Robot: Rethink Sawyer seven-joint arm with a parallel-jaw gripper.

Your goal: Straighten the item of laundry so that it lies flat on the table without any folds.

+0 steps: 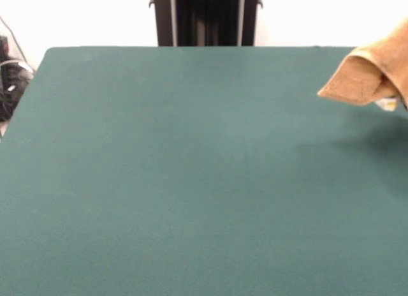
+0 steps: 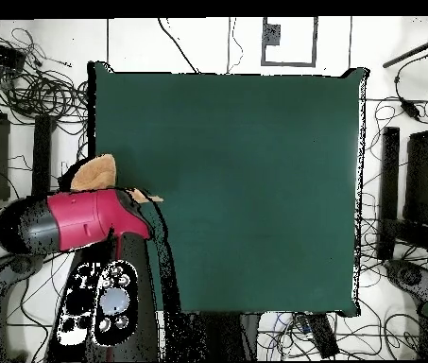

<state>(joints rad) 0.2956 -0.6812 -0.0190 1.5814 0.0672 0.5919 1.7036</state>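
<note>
**A:** Green table point(image 1: 191, 200) is what sits closest to you in the front view, bare cloth from the near edge back to the pedestal point(image 1: 205, 18). What do you make of the towel?

**B:** You'll find the towel point(image 1: 370, 73) at the right edge of the front view, toward the far side. It hangs above the table, bunched and folded, with a shadow on the cloth below it. Part of it runs off the picture.

**A:** Which way does it point?

**B:** Its free folded corner points to your left in the front view and slightly down. The long axis slants from that corner up toward the top right, where it leaves the picture. You can see a paler band along the fold and a bit of white under it.

**A:** And from overhead?

**B:** There your towel point(image 2: 96, 172) shows as a small tan lump at the table's left edge, just above the red arm point(image 2: 85, 219), which reaches in from the left. A thin tan tip sticks out to the right beside the arm.

**A:** Gripper?

**B:** You cannot tell; neither view shows its fingers clearly.
</note>
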